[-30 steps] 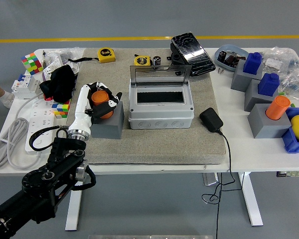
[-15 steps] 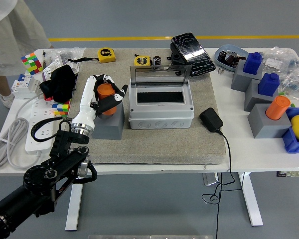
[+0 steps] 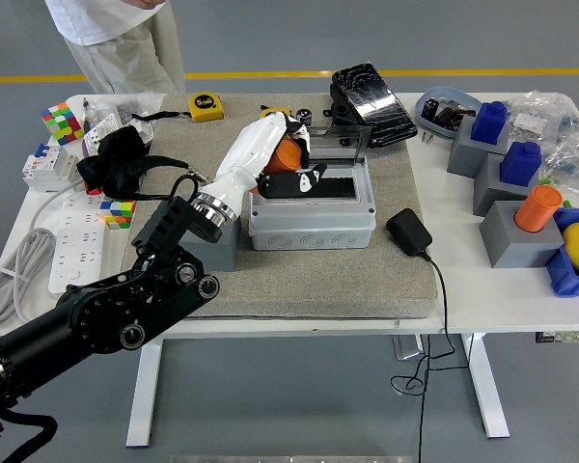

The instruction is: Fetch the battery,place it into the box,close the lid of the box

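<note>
Head view is showing us carrying the orange cylindrical battery (image 3: pixel 286 154) in our left robot hand (image 3: pixel 288 162), whose mostly black fingers (image 3: pixel 307 177) are wrapped around it, so that only the upper orange side is peeking out between palm and fingers. We are holding it above the left part of the grey plastic box (image 3: pixel 312 207), just over the dark rectangular opening in its top. That opening is lying directly below and slightly to the right of the battery, and this is the relation the coming move is hinging on: we judge that the battery needs to go down and a little rightward to land inside instead of on the box's left rim.

The battery's long axis is hard to read under the fingers; it appears to be tilting, neither upright nor flat, and we cannot say more than that. The clear hinged lid (image 3: pixel 312 143) is standing open along the far side of the box, just behind our robot hand and the battery, so lowering is likely to pass close in front of it, and a backward drift could knock it.

The grey block stand (image 3: pixel 219 248) is sitting just left of the box on the tan mat (image 3: pixel 347 275), partly hidden by our forearm. The box is sitting near the middle of the white bench (image 3: pixel 482 289), our left arm is the only one reaching in, and our right robot hand is out of sight.
</note>
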`<action>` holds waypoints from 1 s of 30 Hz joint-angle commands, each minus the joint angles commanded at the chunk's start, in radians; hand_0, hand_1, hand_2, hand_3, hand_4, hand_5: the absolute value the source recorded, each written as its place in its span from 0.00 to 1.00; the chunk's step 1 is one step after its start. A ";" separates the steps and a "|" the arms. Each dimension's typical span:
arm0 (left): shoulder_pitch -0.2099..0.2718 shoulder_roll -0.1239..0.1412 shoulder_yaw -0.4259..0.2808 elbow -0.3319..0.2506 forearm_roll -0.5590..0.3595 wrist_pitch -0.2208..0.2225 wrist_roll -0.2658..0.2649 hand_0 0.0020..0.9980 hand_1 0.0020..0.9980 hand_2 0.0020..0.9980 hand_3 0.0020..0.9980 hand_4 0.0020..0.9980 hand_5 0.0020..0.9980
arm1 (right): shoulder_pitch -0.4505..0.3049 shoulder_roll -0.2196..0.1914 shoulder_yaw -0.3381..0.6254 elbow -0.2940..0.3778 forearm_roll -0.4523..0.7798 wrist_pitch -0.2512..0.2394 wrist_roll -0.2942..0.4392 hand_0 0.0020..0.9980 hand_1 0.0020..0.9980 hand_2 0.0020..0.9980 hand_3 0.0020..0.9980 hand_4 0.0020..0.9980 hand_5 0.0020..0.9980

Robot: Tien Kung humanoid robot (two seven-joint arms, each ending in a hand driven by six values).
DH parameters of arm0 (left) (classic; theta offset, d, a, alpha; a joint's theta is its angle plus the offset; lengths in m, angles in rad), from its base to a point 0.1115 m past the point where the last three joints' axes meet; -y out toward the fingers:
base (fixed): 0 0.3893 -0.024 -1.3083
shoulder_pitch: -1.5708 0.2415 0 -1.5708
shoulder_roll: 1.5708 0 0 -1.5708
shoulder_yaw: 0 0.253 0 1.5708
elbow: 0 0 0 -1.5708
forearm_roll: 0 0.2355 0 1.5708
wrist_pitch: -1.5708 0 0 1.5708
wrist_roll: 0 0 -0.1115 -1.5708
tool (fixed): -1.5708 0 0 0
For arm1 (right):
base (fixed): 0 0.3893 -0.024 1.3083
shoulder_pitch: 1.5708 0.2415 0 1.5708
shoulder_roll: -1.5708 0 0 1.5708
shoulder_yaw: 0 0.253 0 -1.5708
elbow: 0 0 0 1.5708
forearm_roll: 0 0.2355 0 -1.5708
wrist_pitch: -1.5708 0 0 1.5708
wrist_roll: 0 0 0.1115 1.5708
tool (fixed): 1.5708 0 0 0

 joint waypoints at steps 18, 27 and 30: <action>-0.232 -0.096 0.250 0.251 0.084 -0.037 0.131 0.14 0.08 0.13 0.20 0.31 0.00 | 0.008 -0.008 -0.034 -0.001 0.011 0.000 0.000 0.70 0.72 0.72 0.69 1.00 0.70; -0.245 -0.096 0.283 0.341 -0.038 -0.014 0.090 0.17 0.12 0.16 0.22 0.34 0.00 | 0.009 -0.010 -0.040 0.000 0.011 0.000 0.000 0.70 0.72 0.72 0.69 1.00 0.70; -0.240 -0.096 0.275 0.353 -0.048 -0.011 0.081 0.17 0.12 0.16 0.22 0.34 0.00 | 0.007 -0.010 -0.040 0.000 0.012 0.000 0.000 0.70 0.72 0.72 0.69 1.00 0.70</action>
